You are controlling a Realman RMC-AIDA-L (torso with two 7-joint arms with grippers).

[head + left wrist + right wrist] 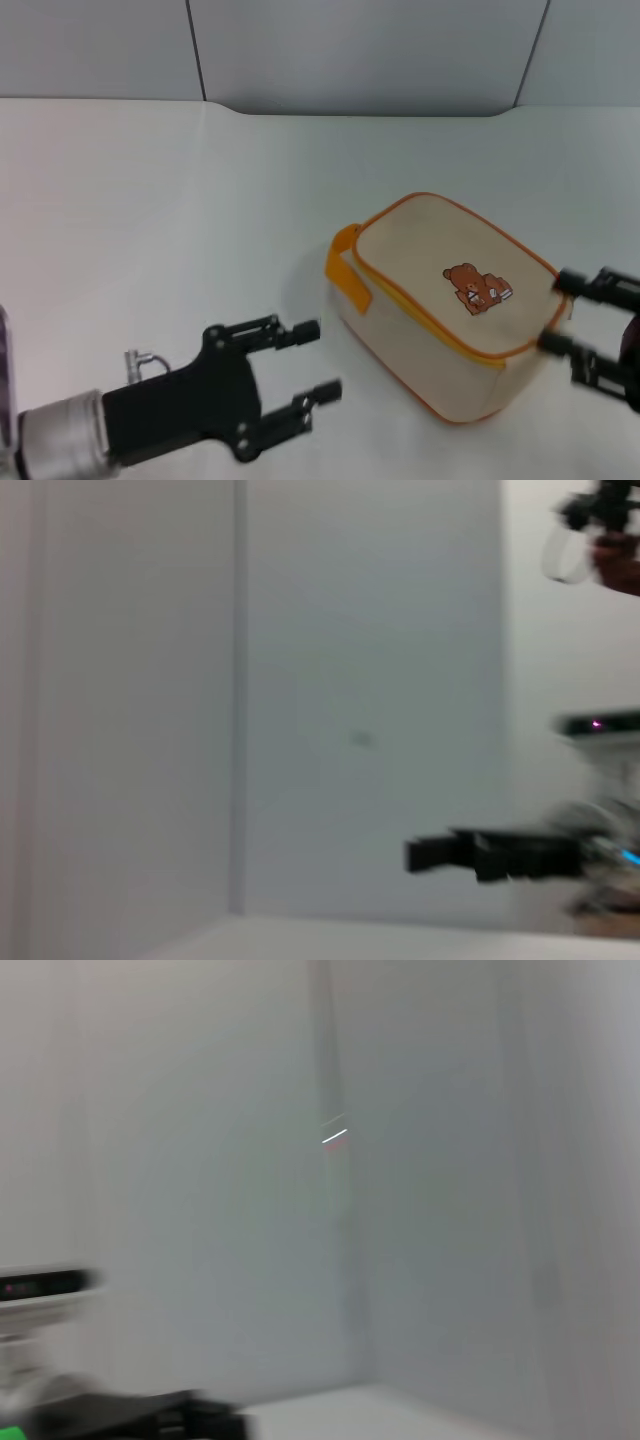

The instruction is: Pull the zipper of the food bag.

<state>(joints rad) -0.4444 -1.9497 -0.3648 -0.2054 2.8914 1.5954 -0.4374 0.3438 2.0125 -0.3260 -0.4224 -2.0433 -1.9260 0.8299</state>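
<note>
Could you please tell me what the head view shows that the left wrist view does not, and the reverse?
Only the head view shows the food bag on the white table, the open left gripper short of it, and the open right gripper at its far end. Unlike the head view, the left wrist view shows a dark gripper against a pale wall. Both share grey wall panels; neither shows the zipper clearly.

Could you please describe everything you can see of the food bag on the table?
The boxy beige canvas food bag with orange piping lies tilted on the white table, bear print facing up, an orange loop strap on its left end. The right pincer stands open at its right end; contact is unclear. The open left pincer is apart.
</note>
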